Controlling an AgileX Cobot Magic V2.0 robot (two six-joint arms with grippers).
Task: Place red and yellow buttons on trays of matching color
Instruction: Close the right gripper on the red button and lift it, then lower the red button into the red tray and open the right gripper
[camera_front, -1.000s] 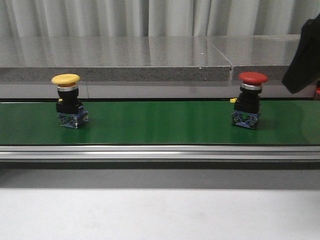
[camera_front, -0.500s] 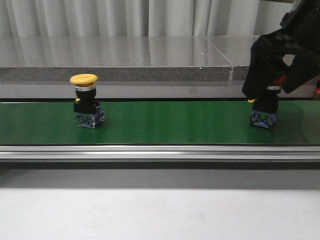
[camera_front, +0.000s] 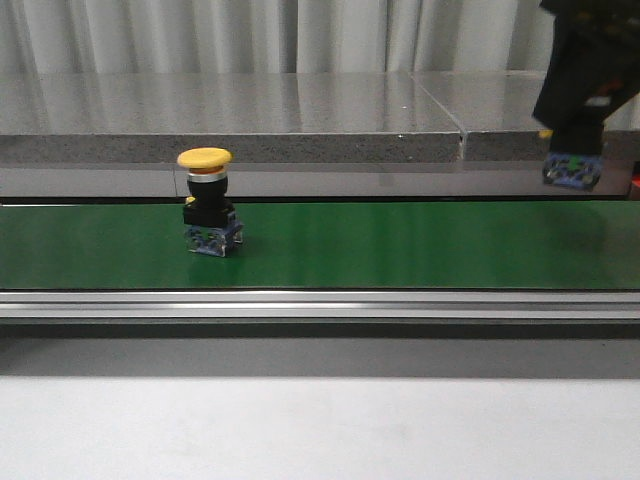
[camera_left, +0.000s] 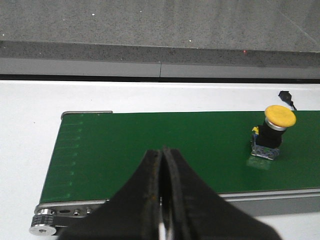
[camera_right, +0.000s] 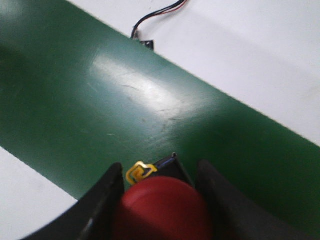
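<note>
Right gripper (camera_right: 159, 200) is clenching red mushroom-head button (camera_right: 162, 207) above green belt (camera_front: 400, 245); loose grip risks dropping it; left gripper (camera_left: 162, 165) is resting closed.

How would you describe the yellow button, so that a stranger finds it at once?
Look at the long green conveyor belt crossing the front view. One button stands on it, left of centre: the yellow button. Its cap is yellow, whereas the red button hangs above the belt in the right gripper.

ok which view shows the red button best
The right wrist view: the red button shows its cap up close between the right gripper fingers. In the front view mostly its black body and blue base show below the gripper. The left wrist view misses it.
</note>
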